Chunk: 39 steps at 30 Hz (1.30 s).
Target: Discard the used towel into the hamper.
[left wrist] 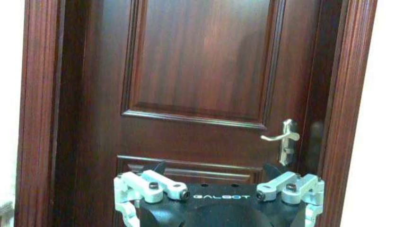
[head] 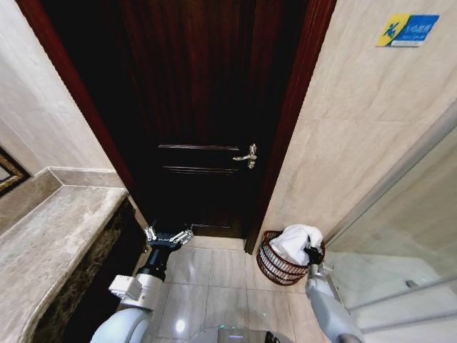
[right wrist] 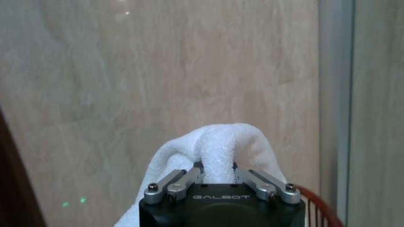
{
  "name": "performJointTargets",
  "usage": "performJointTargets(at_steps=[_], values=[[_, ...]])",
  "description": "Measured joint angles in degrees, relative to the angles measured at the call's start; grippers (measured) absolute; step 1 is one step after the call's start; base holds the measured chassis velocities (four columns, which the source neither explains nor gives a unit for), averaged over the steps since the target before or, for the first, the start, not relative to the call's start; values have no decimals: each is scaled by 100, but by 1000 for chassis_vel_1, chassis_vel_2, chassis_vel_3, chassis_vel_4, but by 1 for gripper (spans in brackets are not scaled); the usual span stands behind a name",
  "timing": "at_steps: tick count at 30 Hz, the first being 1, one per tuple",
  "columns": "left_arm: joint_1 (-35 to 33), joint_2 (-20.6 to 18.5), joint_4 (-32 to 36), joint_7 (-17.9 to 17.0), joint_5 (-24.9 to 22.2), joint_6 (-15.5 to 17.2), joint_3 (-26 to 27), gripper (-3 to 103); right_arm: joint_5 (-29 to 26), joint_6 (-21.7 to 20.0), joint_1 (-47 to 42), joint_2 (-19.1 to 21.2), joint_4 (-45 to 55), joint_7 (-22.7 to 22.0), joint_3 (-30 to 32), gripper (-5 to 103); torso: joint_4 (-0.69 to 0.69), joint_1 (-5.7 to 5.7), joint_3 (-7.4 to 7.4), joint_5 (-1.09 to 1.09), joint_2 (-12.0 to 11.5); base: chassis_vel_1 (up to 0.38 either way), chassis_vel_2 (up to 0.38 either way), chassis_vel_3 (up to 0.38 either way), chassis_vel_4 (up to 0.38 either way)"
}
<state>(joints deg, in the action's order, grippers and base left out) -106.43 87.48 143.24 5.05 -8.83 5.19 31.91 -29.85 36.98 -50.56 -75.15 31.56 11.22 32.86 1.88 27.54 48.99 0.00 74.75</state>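
Nearest me, at the bottom of the head view, the robot's two arms reach forward over the tiled floor (head: 221, 275). The left gripper (head: 168, 235) hangs idle at lower left of centre, its fingers spread wide with nothing between them, pointing toward the dark wooden door (head: 207, 107). At lower right, the right gripper (head: 312, 251) sits right at the rim of the hamper (head: 275, 266), and in the right wrist view its fingers are pinched tight on a fold of the white towel (right wrist: 218, 151), which humps up over them. The towel bulges above the hamper's mouth, most of it already over or inside the wicker, which stands on the floor in the corner between the door frame and the marble wall (head: 357, 121), beside the glass shower panel (head: 400, 221). I judge this to be the drop step: the towel is over the basket but not yet let go. The next move calls for opening those fingers so the cloth falls in, then lifting clear without snagging it.
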Motion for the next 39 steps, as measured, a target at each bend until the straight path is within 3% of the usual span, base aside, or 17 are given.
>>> performJointTargets(at_steps=[11,22,29,33,39], values=[[0,0,0,0,0,0,0,100,375,-602,-224,39,217,-309,14,13,-1,0,0,-1,0,0,0,0,0],[0,0,0,0,0,0,0,100,410,-1190,-421,114,490,-46,-19,13,-1,-1,-1,0,1,-50,50,53,-54],[1,0,0,0,0,0,0,100,554,-2289,-632,126,662,-220,18,13,0,5,1,1,-2,-96,93,85,-98],[0,0,0,0,0,0,0,100,796,-2314,-443,185,26,-141,98,13,-1,-3,-1,0,0,19,-22,-27,9],[0,0,0,0,0,0,0,100,761,-2352,-268,235,-170,-90,105,13,-1,-4,-1,2,1,22,-24,-29,17]])
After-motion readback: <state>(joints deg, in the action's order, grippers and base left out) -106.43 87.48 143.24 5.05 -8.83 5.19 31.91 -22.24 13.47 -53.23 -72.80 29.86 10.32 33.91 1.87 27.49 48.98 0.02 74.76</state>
